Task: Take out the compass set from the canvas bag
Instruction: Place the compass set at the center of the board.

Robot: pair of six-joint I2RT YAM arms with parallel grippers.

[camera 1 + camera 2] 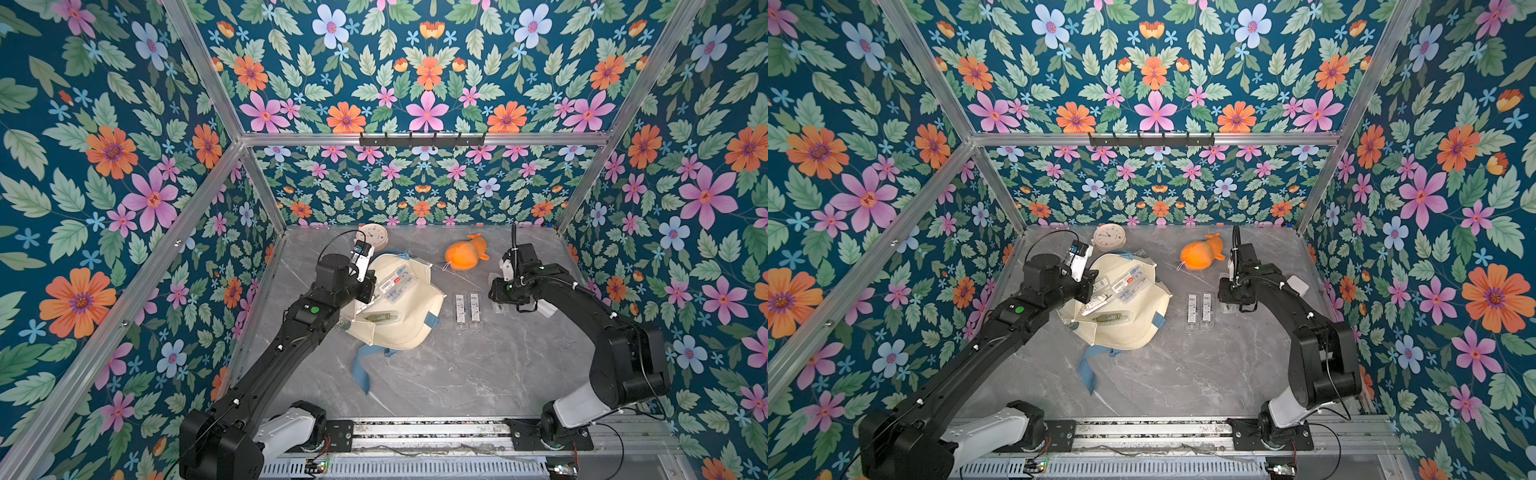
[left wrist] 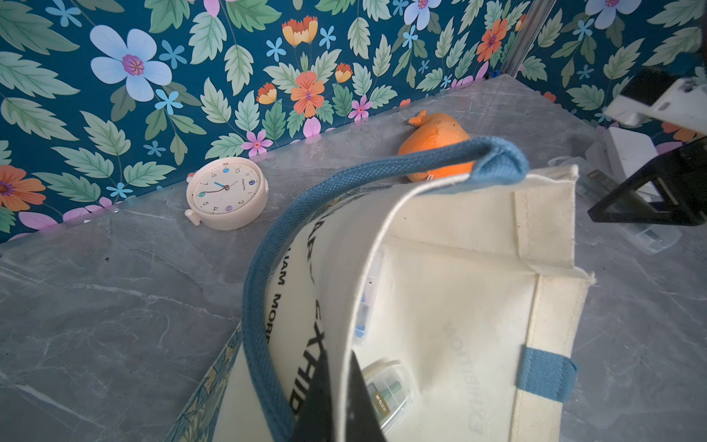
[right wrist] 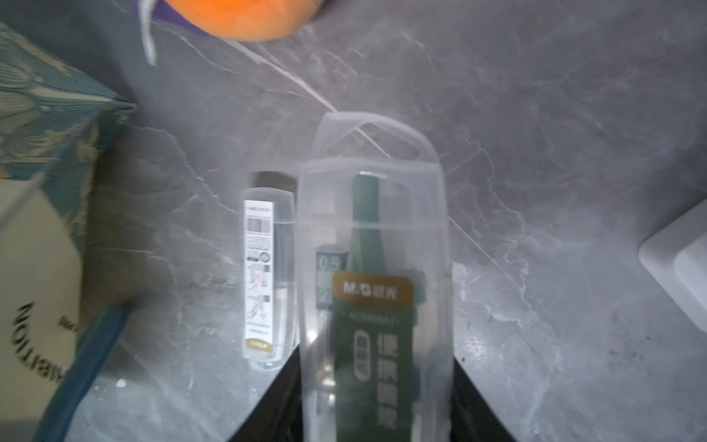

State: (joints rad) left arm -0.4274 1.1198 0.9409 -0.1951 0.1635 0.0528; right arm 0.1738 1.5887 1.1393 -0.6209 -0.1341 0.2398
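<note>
Two risks, I judge. My left gripper is clenched on the rim of the canvas bag, propping it open; the slack canvas could slip free and spill the cases left inside. Right of the laid-out pair, my right gripper clasps the compass set, clear of the bag. Its slick case could twist, or knock that pair.
</note>
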